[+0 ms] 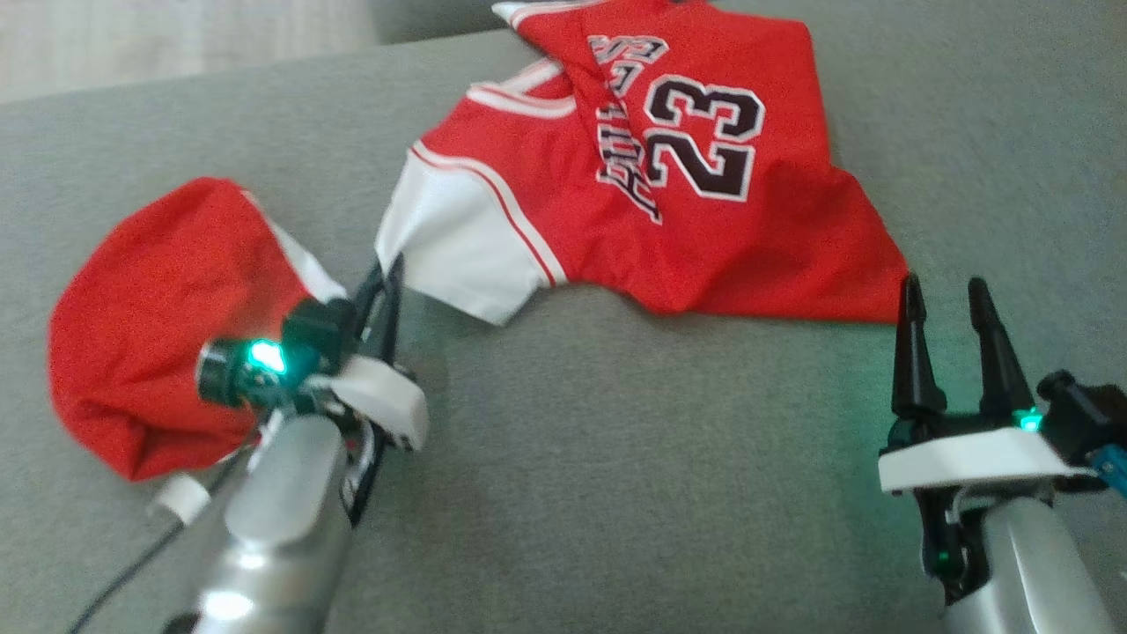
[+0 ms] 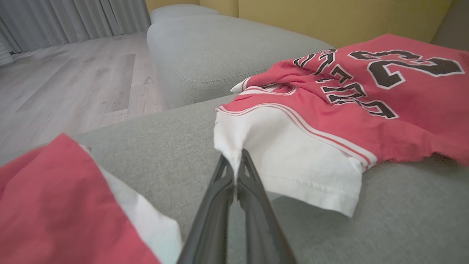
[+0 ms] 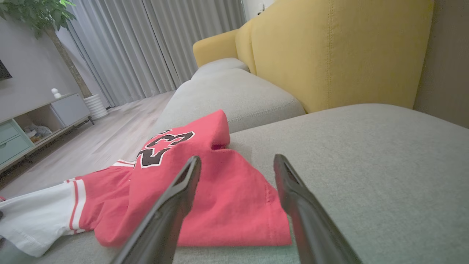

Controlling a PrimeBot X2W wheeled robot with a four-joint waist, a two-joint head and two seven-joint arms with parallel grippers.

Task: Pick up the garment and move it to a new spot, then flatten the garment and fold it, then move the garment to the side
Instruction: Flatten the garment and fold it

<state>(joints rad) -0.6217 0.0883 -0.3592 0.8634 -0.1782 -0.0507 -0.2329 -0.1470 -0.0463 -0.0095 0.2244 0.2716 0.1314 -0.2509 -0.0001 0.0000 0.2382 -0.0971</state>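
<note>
As L claw point(image 2: 234, 157) nips jersey point(image 1: 748, 238) by sleeve point(image 2: 293, 161), R claw point(image 1: 944, 286) gapes over grey sofa point(image 1: 616, 440); floor point(image 2: 73, 80) prob. wood.

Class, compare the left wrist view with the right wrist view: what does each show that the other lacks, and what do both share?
Left wrist view, of the two: the left claw shut on the white sleeve of the jersey, and a second red cloth at lower left.
Right wrist view, of the two: the right claw, open and holding nothing, a potted plant and a low cabinet.
Shared: the jersey with its number 23, the grey cushion, curtains and wooden floor.
</note>
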